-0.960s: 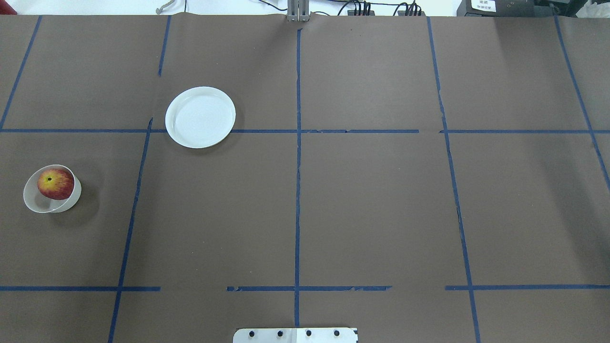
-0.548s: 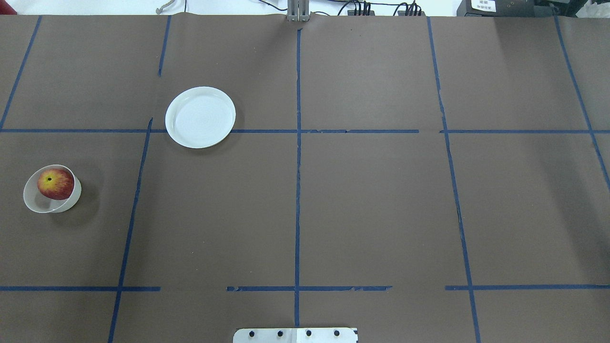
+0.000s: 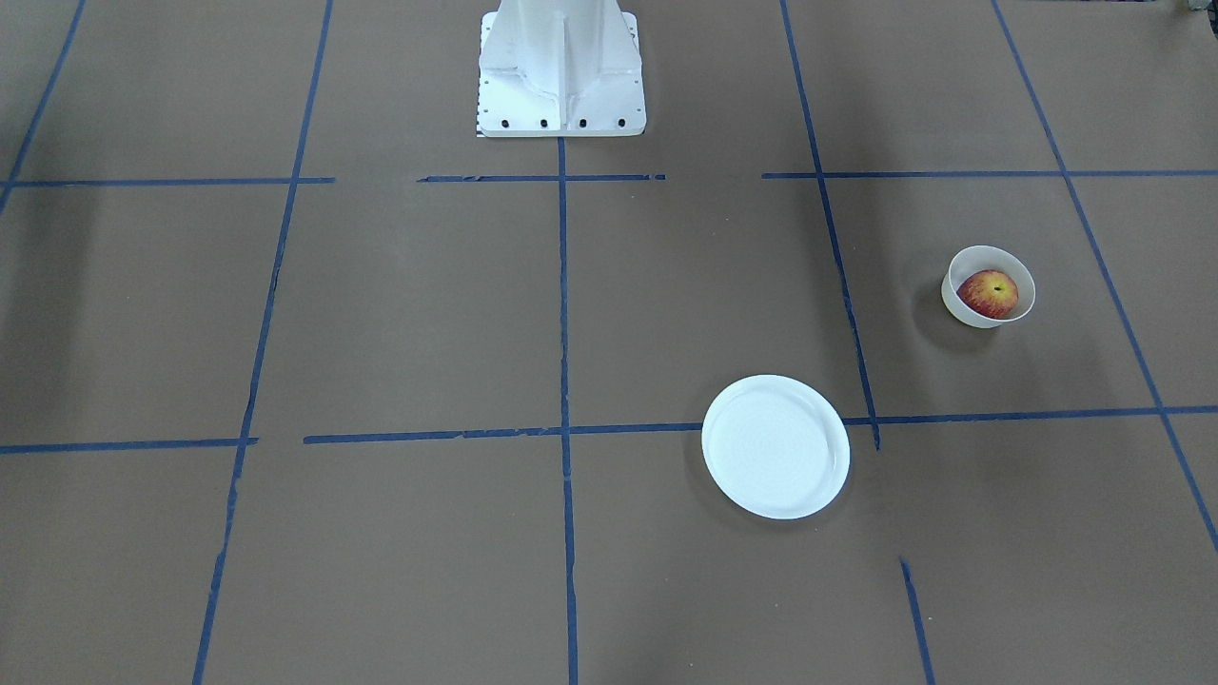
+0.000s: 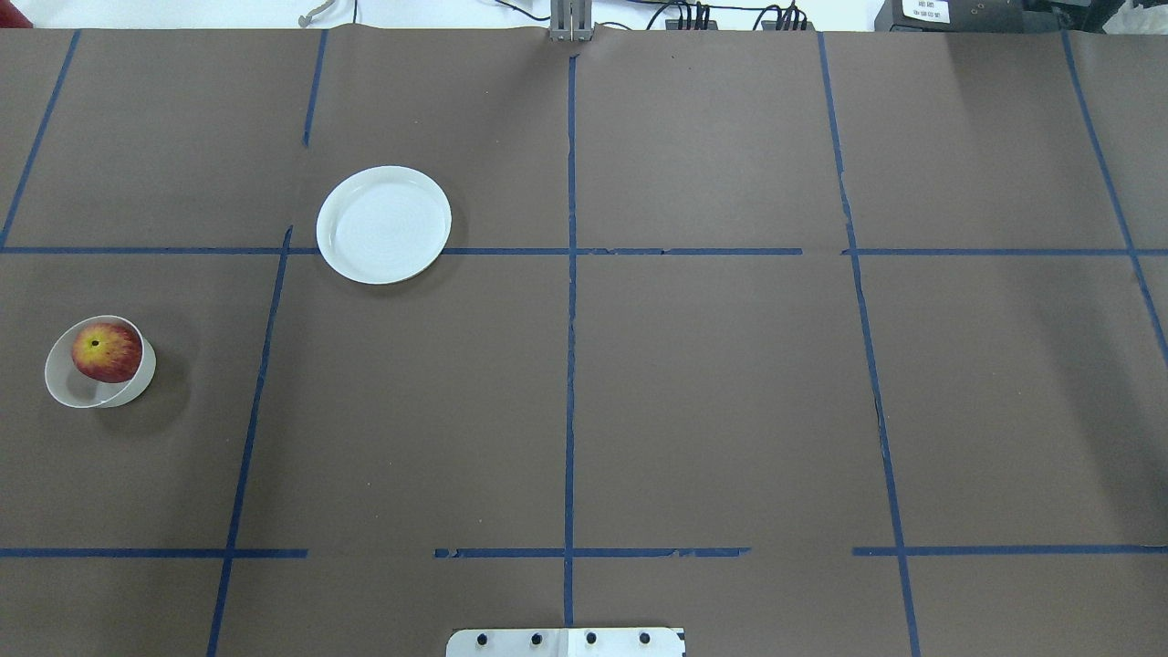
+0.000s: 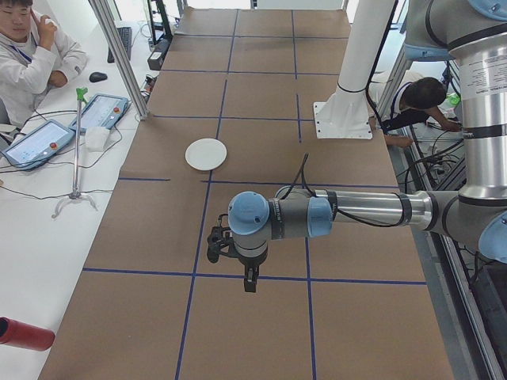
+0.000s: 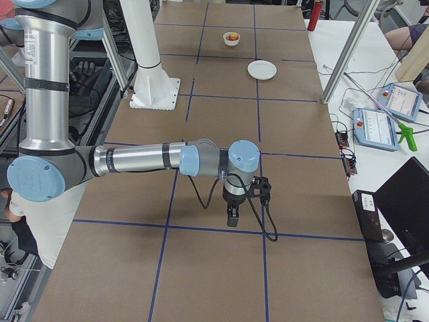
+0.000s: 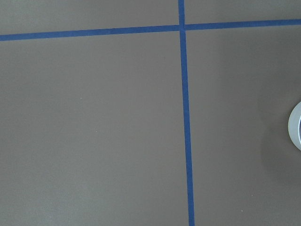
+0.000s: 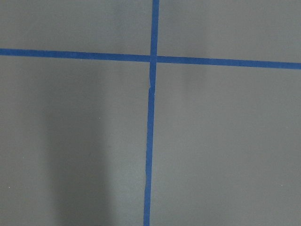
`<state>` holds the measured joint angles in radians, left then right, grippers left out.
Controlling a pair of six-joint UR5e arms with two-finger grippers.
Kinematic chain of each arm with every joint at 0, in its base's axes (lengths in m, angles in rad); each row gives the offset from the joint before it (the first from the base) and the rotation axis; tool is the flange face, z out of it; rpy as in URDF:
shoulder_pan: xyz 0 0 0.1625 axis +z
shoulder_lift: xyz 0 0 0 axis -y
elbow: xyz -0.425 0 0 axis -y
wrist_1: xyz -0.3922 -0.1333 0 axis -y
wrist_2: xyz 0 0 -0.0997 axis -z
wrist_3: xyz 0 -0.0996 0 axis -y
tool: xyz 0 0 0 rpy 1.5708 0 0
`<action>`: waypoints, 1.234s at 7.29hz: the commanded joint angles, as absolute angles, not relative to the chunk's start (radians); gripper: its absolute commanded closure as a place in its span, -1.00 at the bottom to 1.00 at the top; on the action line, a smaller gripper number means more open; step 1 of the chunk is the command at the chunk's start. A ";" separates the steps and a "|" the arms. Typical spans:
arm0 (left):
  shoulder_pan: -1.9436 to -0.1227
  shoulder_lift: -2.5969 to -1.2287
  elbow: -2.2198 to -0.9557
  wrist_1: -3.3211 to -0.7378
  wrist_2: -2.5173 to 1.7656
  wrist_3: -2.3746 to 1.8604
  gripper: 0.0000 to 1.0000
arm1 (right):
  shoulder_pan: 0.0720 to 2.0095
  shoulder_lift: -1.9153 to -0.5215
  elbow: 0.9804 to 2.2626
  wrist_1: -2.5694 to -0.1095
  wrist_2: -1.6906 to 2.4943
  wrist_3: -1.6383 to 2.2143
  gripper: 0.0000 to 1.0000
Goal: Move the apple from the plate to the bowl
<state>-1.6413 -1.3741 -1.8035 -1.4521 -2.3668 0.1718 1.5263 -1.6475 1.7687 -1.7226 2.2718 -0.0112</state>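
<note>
The red apple with its yellow patch lies inside the small cream-white bowl at the table's left side; both also show in the front view, apple in bowl. The wide white plate lies empty further back, apart from the bowl, and shows too in the front view. My left gripper shows only in the left side view and my right gripper only in the right side view, both high above bare table; I cannot tell whether they are open or shut.
The robot's white pedestal stands at the table's near-middle edge. Blue tape lines grid the brown table. Operators, tablets and a metal post are at the far side. A white curved edge shows in the left wrist view.
</note>
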 commanded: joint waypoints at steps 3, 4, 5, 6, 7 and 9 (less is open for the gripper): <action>-1.641 -1.390 -1.793 -1.450 -2.367 0.173 -1.00 | 1.526 -1.647 1.769 -1.723 2.272 -0.011 -1.00; -1.641 -1.391 -1.795 -1.451 -2.367 0.173 -1.00 | 1.526 -1.647 1.769 -1.721 2.272 -0.011 -1.00; -1.641 -1.391 -1.795 -1.451 -2.367 0.173 -1.00 | 1.526 -1.647 1.770 -1.721 2.272 -0.011 -1.00; -1.641 -1.391 -1.804 -1.451 -2.365 0.173 -1.00 | 1.526 -1.647 1.769 -1.723 2.272 -0.011 -1.00; -1.641 -1.393 -1.805 -1.450 -2.365 0.173 -1.00 | 1.526 -1.647 1.769 -1.723 2.272 -0.011 -1.00; -1.643 -1.390 -1.806 -1.448 -2.365 0.175 -1.00 | 1.526 -1.647 1.770 -1.723 2.272 -0.012 -1.00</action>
<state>-1.6424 -1.3913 -1.8054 -1.4488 -2.3655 0.1737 1.5263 -1.6475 1.7690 -1.7226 2.2718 -0.0111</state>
